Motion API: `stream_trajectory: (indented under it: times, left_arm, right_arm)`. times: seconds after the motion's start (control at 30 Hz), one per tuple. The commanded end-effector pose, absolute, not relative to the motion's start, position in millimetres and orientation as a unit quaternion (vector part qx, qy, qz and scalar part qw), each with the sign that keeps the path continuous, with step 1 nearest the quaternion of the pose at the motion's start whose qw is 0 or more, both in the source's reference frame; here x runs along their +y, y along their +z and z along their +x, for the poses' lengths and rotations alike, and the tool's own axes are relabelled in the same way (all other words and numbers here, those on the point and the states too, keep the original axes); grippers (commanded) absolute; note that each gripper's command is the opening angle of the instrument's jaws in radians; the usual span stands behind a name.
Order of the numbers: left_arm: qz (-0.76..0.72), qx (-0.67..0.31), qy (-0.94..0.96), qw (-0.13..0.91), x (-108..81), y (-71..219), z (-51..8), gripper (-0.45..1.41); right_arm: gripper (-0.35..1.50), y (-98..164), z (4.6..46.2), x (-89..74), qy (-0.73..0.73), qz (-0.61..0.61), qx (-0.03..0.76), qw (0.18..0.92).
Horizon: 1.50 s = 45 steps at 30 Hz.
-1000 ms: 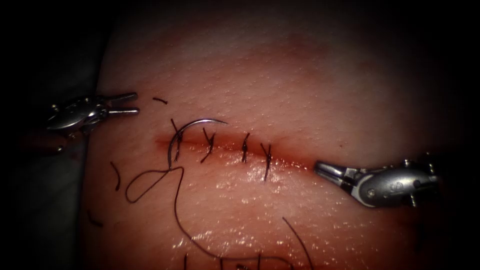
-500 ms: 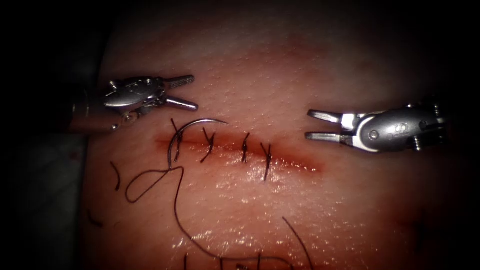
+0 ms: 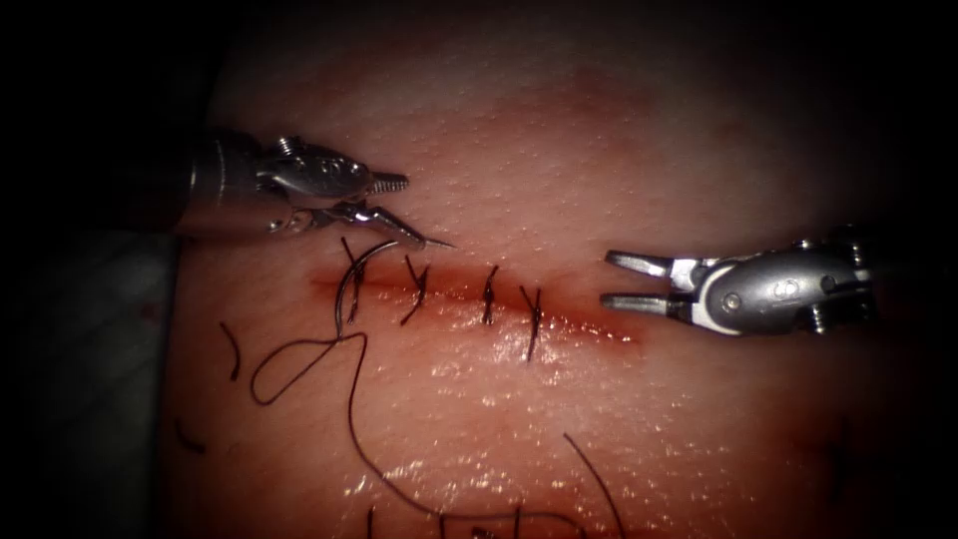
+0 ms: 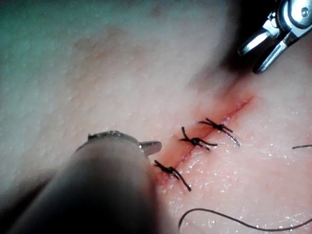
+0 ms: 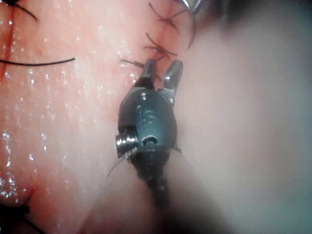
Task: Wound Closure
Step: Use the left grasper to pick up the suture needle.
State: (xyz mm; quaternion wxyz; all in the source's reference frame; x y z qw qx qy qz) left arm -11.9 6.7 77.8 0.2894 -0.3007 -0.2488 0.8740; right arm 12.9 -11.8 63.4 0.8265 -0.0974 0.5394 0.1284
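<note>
— How many pincers do we count?
— Two: the left pincer [image 3: 404, 212] and the right pincer [image 3: 624, 281].
— Stitches [image 3: 489, 294] across the cut [image 3: 589, 324]?
— We make it four, with one needle [image 3: 349, 279], one long thread [image 3: 351, 419], and three loose thread ends [image 3: 232, 351].

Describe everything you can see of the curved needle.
The curved needle is a thin, shiny metal arc standing at the left end of the cut, arching over the leftmost stitch. Its pointed tip faces right, above the cut. The lower end dips toward the tissue below the cut, where dark thread trails off in a loop. The left tool has open jaws, the lower one lying on the arc near the tip. The right tool, jaws open, holds nothing.
</note>
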Motion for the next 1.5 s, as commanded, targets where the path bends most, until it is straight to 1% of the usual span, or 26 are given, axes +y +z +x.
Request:
stream_trajectory:
  times: [0.03,0.1,0.17,0.27,0.43,0.5,0.57,0.73,0.77,0.87,0.93,1.03,1.13,1.17,1.2,1.33,1.4,1.47,1.5]
  left_arm:
    - [-0.291,-0.251,0.879,0.283,6.9,78.4,-12.6,0.36]
    - [-0.278,-0.248,0.885,0.279,6.9,78.6,-12.8,0.36]
    - [-0.267,-0.249,0.89,0.274,6.9,78.8,-13.0,0.29]
    - [-0.259,-0.252,0.893,0.269,6.7,79.1,-13.3,0.26]
    - [-0.245,-0.256,0.899,0.259,6.4,79.9,-13.6,0.02]
    - [-0.237,-0.259,0.903,0.248,6.6,80.5,-13.6,-0.05]
    - [-0.229,-0.263,0.905,0.242,7.1,81.3,-13.4,-0.06]
    - [-0.193,-0.285,0.915,0.209,6.5,82.6,-13.3,-0.06]
    - [-0.189,-0.289,0.916,0.204,6.2,82.6,-13.3,-0.01]
    - [-0.179,-0.298,0.917,0.193,5.5,82.7,-13.4,0.19]
    - [-0.178,-0.301,0.917,0.191,5.3,82.7,-13.5,0.17]
    - [-0.174,-0.303,0.918,0.189,5.4,82.7,-13.7,0.05]
    - [-0.174,-0.304,0.917,0.191,5.9,82.8,-14.1,-0.21]
    - [-0.174,-0.306,0.916,0.193,6.3,82.8,-14.3,-0.38]
    - [-0.174,-0.308,0.915,0.193,6.8,82.7,-14.4,-0.45]
    - [-0.205,-0.297,0.908,0.211,9.2,81.9,-14.8,-0.45]
    - [-0.228,-0.279,0.907,0.217,10.0,80.9,-14.8,-0.45]
    - [-0.253,-0.258,0.907,0.217,10.4,79.5,-14.9,-0.45]
    - [-0.263,-0.25,0.906,0.22,10.5,78.7,-15.0,-0.45]
  right_arm:
    - [0.32,64.0,13.6,-12.4,0.13,-0.096,0.541,0.826]
    - [0.31,64.2,13.7,-12.8,0.128,-0.097,0.54,0.826]
    - [0.31,64.2,13.7,-12.9,0.129,-0.095,0.54,0.826]
    - [0.29,64.3,13.7,-13.1,0.13,-0.094,0.541,0.826]
    - [0.26,64.2,13.8,-13.4,0.132,-0.092,0.541,0.825]
    - [0.24,64.2,13.9,-13.6,0.131,-0.093,0.542,0.825]
    - [0.22,64.2,13.9,-13.9,0.132,-0.092,0.543,0.824]
    - [0.21,64.3,13.9,-14.2,0.131,-0.092,0.544,0.824]
    - [0.17,64.3,13.9,-14.2,0.131,-0.092,0.544,0.824]
    - [0.15,64.3,13.9,-14.1,0.131,-0.092,0.544,0.824]
    - [0.15,64.3,13.9,-14.1,0.131,-0.092,0.544,0.824]
    - [0.15,64.3,13.9,-14.2,0.131,-0.092,0.544,0.824]
    - [0.14,64.3,14.0,-14.3,0.132,-0.09,0.544,0.824]
    - [0.12,64.3,14.0,-14.3,0.133,-0.091,0.544,0.823]
    - [0.1,64.3,14.1,-14.5,0.142,-0.085,0.546,0.821]
    - [0.09,64.0,14.5,-15.1,0.186,-0.063,0.556,0.807]
    - [0.19,63.7,14.8,-15.4,0.226,-0.036,0.562,0.795]
    - [0.39,63.2,15.2,-15.8,0.28,0.007,0.565,0.776]
    - [0.39,63.0,15.4,-16.0,0.302,0.025,0.566,0.767]
